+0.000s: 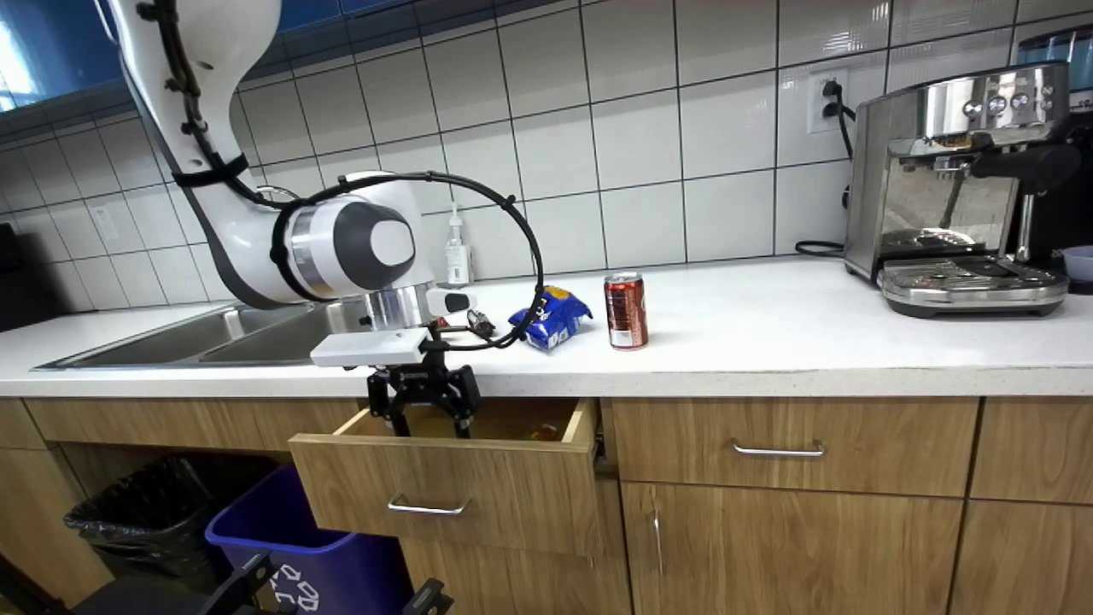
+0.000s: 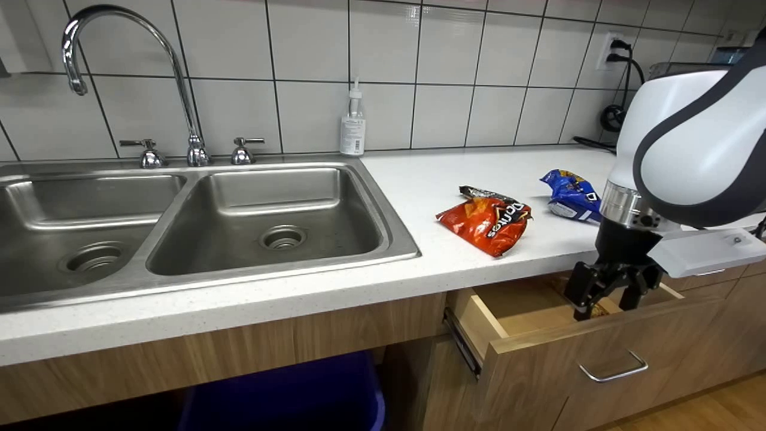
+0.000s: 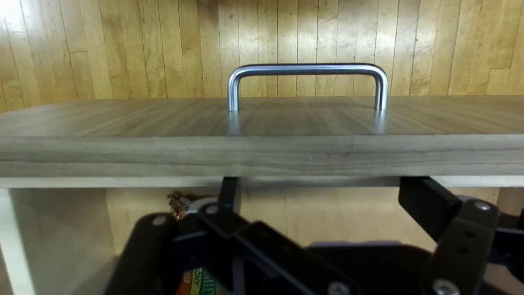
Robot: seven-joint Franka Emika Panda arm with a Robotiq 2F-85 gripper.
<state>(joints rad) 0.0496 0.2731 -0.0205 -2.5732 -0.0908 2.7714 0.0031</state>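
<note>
My gripper [image 1: 432, 431] points down into the pulled-out wooden drawer, and both exterior views show it there [image 2: 604, 308]. Its two fingers are spread wide with nothing between them. In the wrist view, the fingertips [image 3: 322, 182] are right at the inner side of the drawer front [image 3: 262, 155]; I cannot tell whether they touch it. The silver drawer handle [image 3: 307, 69] is on the outer side of the front, and shows in both exterior views [image 1: 427, 506] [image 2: 616, 372]. Inside the drawer lie a green and orange packet [image 3: 198, 282] and a brown crinkled wrapper [image 3: 179, 205], both partly hidden by the gripper.
On the white counter [image 1: 811, 333] are a blue snack bag [image 1: 551, 318], a red can [image 1: 626, 310], a red Doritos bag [image 2: 488, 224] and an espresso machine [image 1: 956, 188]. A steel sink [image 2: 281, 263] and bottle [image 2: 353, 129] stand alongside. A blue recycling bin [image 1: 341, 564] is below.
</note>
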